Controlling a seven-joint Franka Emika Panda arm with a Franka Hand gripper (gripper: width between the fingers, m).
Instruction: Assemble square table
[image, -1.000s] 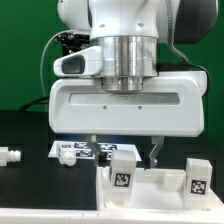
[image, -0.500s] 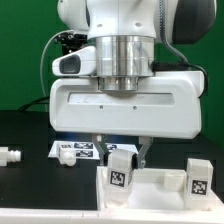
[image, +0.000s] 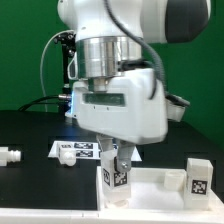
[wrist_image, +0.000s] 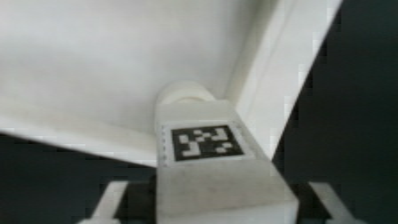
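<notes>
The gripper (image: 115, 160) points down over the near corner of the tabletop panel (image: 152, 200). Its jaws are closed on a short white leg (image: 121, 178), one finger on each side. This leg stands upright at the panel's corner on the exterior view's left, with its black-and-white tag facing the camera.

In the wrist view, the same leg (wrist_image: 208, 150) sits midway in the gripper (wrist_image: 214, 205), with its tag uppermost. The white surface and raised edge of the tabletop panel (wrist_image: 107, 70) lie behind it. This view is blurred, so the seating of the leg in the corner socket cannot be determined.

A second leg (image: 196, 176) stands upright at the panel's corner on the exterior view's right, well apart from the gripper.

The marker board (image: 72, 152) lies flat on the black table (image: 35, 180) behind the panel. A small white peg-like part (image: 9, 156) lies at the exterior view's left edge.
</notes>
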